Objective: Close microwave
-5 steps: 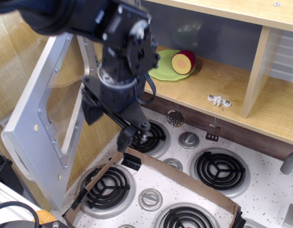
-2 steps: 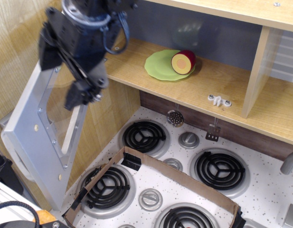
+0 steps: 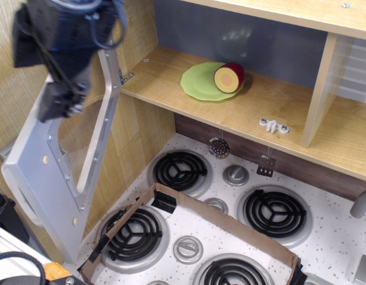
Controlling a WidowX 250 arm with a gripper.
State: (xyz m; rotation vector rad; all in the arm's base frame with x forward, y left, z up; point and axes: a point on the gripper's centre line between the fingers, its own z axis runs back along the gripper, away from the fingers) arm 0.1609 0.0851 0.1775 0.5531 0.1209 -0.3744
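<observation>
The microwave's wide silver-grey door [image 3: 45, 178] with its clear window [image 3: 82, 139] stands swung open at the left, hinged at the front left corner of the wooden compartment [image 3: 165, 89]. I see its inner face; the handle and buttons are hidden. My black gripper [image 3: 58, 102] is at the top left, over the outer upper part of the open door and in front of its window. Its fingers are wide open with nothing between them. Whether it touches the door I cannot tell.
A green plate [image 3: 199, 83] with a halved red fruit [image 3: 229, 77] sits inside the compartment. A wooden divider [image 3: 322, 89] closes its right side. Below lie stove burners [image 3: 180, 169], knobs and a cardboard strip [image 3: 230, 222]. A wooden wall [image 3: 10, 107] stands behind the door.
My gripper has risen from above the stove and moved left, from in front of the compartment to the outer side of the open door. The door has not visibly moved.
</observation>
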